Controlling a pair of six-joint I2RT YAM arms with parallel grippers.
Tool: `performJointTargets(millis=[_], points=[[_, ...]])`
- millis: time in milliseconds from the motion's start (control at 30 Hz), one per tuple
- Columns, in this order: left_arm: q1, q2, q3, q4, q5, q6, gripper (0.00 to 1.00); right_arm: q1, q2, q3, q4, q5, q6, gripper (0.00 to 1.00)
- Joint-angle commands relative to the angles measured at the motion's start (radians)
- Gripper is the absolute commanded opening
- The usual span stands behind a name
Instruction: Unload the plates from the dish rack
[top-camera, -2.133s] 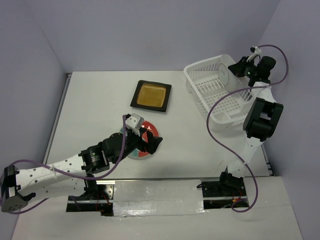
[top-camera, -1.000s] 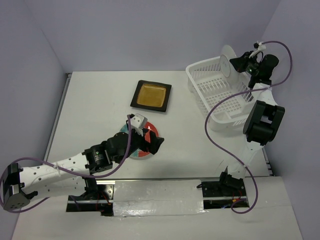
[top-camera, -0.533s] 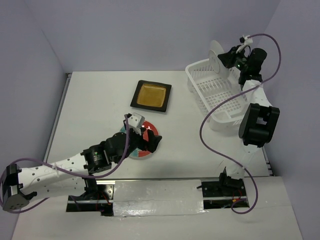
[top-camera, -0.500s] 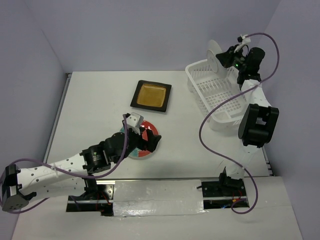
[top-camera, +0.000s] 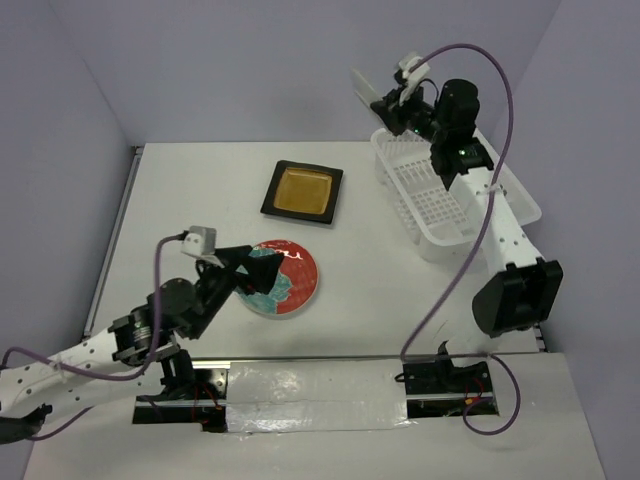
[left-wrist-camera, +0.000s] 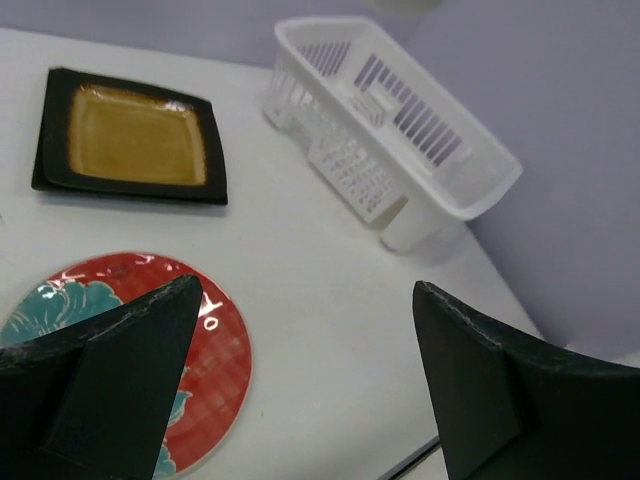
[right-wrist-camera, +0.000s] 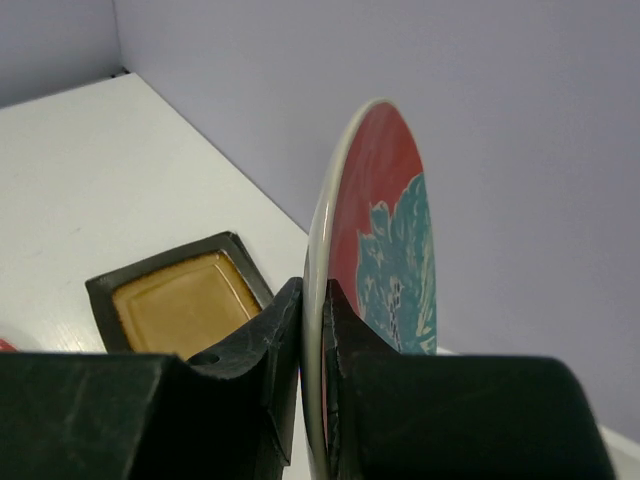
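My right gripper (top-camera: 384, 103) is shut on the rim of a round plate (top-camera: 362, 84), held upright on edge in the air left of the white dish rack (top-camera: 430, 215). In the right wrist view the fingers (right-wrist-camera: 262, 345) pinch this plate (right-wrist-camera: 390, 225), which has a red and teal face. No plate shows in the rack (left-wrist-camera: 400, 130). A second round plate (top-camera: 298, 280) lies face up on the table. My left gripper (top-camera: 255, 268) is open and empty just over its left edge (left-wrist-camera: 215, 365). The amber square plate (top-camera: 303, 192) lies flat at the table's middle back. The teal square plate is out of view.
The right arm's purple cable (top-camera: 470, 240) hangs across the rack's near end. Lavender-grey walls close in the table at the back and both sides. The amber plate also shows in the left wrist view (left-wrist-camera: 135, 137) and the right wrist view (right-wrist-camera: 185, 300).
My right gripper has lifted the round plate up out of the rack and carried it left. My left gripper has moved left and a little up, still over the plate on the table.
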Motion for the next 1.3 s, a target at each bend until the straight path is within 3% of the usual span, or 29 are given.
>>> performJointTargets(millis=[0,133,267,533,667,833,1267], points=[[0.000,-0.150,-0.062,0.049,-0.087,-0.031,1.00,0.159,-0.203,-0.039,0.121,0.133,-0.219,0.00],[-0.002,-0.332,-0.130,0.066,-0.145,-0.026,1.00,0.330,-0.268,-0.072,0.033,0.227,-0.327,0.00],[-0.009,-0.359,-0.102,0.014,-0.176,-0.064,0.99,0.508,-0.312,-0.204,0.063,0.432,-0.448,0.00],[-0.015,-0.366,-0.107,0.023,-0.150,-0.058,0.99,0.779,-0.299,-0.409,0.164,0.642,-0.491,0.00],[-0.015,-0.402,-0.131,0.067,-0.092,-0.046,0.99,0.870,-0.245,-0.559,0.318,0.731,-0.521,0.00],[-0.018,-0.452,-0.161,0.087,-0.081,-0.047,1.00,0.958,-0.155,-0.601,0.463,0.911,-0.620,0.00],[-0.029,-0.503,-0.164,0.012,-0.196,-0.107,0.99,1.113,-0.059,-0.800,0.788,1.004,-0.772,0.00]])
